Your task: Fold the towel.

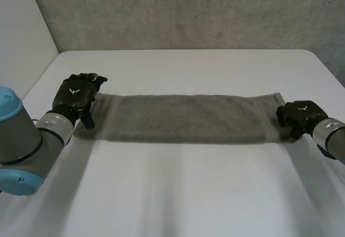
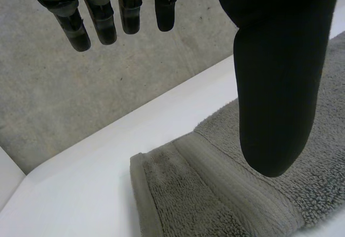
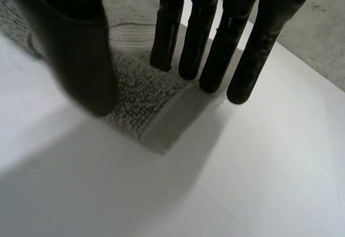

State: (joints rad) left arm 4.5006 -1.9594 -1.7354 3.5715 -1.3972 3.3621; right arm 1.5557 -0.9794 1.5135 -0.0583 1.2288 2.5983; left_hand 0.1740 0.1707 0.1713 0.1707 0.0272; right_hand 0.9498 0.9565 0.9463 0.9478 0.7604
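Note:
A grey towel [image 1: 183, 118] lies flat as a long strip across the white table [image 1: 183, 194]. My left hand [image 1: 75, 97] hovers over its left end, open. In the left wrist view the straight fingers [image 2: 102, 16] and thumb stand apart above the towel's [image 2: 215, 194] banded end. My right hand [image 1: 299, 116] is at the towel's right end. In the right wrist view its fingers [image 3: 210, 37] point down at the near corner of the towel [image 3: 145, 97]. The thumb stands apart on the other side of that corner, and the cloth lies flat between them.
A grey wall [image 1: 183, 11] runs behind the table's far edge. A white panel [image 1: 21, 27] stands at the left. Bare white tabletop stretches in front of the towel.

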